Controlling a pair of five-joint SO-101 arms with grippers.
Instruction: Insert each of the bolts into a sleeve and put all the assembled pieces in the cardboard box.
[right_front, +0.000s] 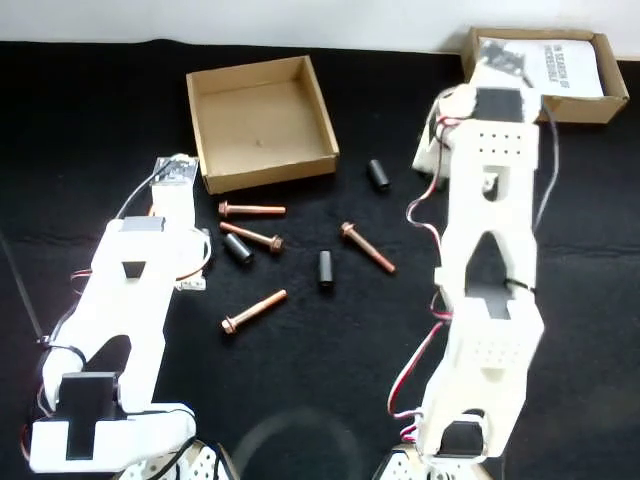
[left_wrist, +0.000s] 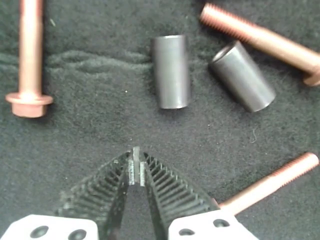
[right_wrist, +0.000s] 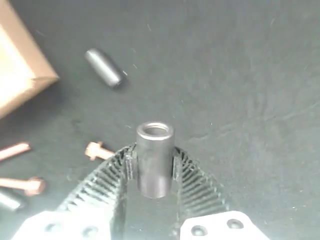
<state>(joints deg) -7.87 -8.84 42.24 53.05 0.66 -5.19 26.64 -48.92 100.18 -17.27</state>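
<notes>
**Figure. Bolt-and-sleeve assembly: one sleeve gripped, nothing mated, no assembled piece in the box.**

High view: four bolts (right_front: 254, 311) and three sleeves (right_front: 325, 269) lie loose on the mat (right_front: 300, 380) between the two arms, near the box (right_front: 262, 170). Left wrist view: the left gripper (left_wrist: 136, 172) hangs over the mat with its jaws pressed together on nothing; two sleeves and three bolts lie just ahead of it. Right wrist view: the right gripper (right_wrist: 155, 162) pinches a fourth sleeve (right_wrist: 155, 150) across its barrel, with the open bore toward the camera. Handling (judged): both parts look small, rigid, light and smooth, so they are likely to roll. A sleeve is best pinched mid-barrel, which leaves the bore free. A bolt is best taken on the shank near the head, which leaves the threaded end free to enter.
</notes>
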